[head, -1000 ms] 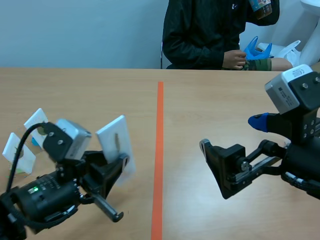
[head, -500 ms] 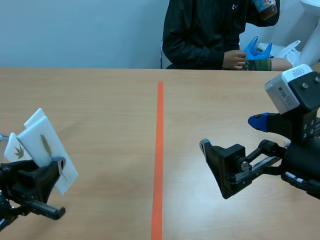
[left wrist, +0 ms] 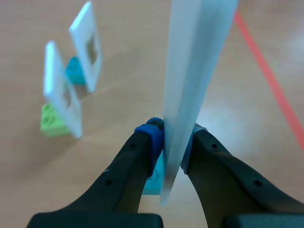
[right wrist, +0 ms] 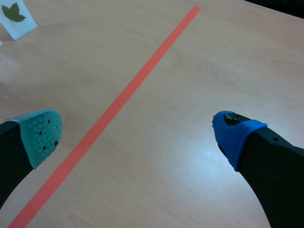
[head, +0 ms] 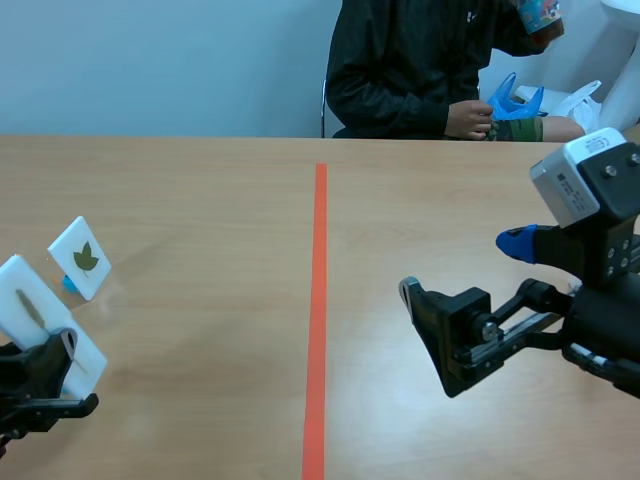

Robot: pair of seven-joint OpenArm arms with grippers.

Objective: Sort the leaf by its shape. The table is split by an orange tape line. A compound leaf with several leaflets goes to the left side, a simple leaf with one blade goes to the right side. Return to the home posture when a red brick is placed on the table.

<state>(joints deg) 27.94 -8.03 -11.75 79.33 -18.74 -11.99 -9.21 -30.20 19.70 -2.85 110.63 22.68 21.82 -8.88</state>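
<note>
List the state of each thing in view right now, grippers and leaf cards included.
left gripper: shut on the held card.
held card: pinched edge-on, tilted, left of the tape line.
right gripper: open, holding nothing.
card on blue base: standing, free of both grippers, lobed leaf facing the robot.
card on green base: standing beside the blue-based one, untouched.

Three cards left of orange tape line (head: 320, 300): held leaf card (left wrist: 194, 61), leaf card on blue block (left wrist: 88, 45), leaf card on green block (left wrist: 59, 90). Two grippers: left gripper (left wrist: 173, 135), right gripper (right wrist: 137, 135). One person (head: 410, 70).
</note>
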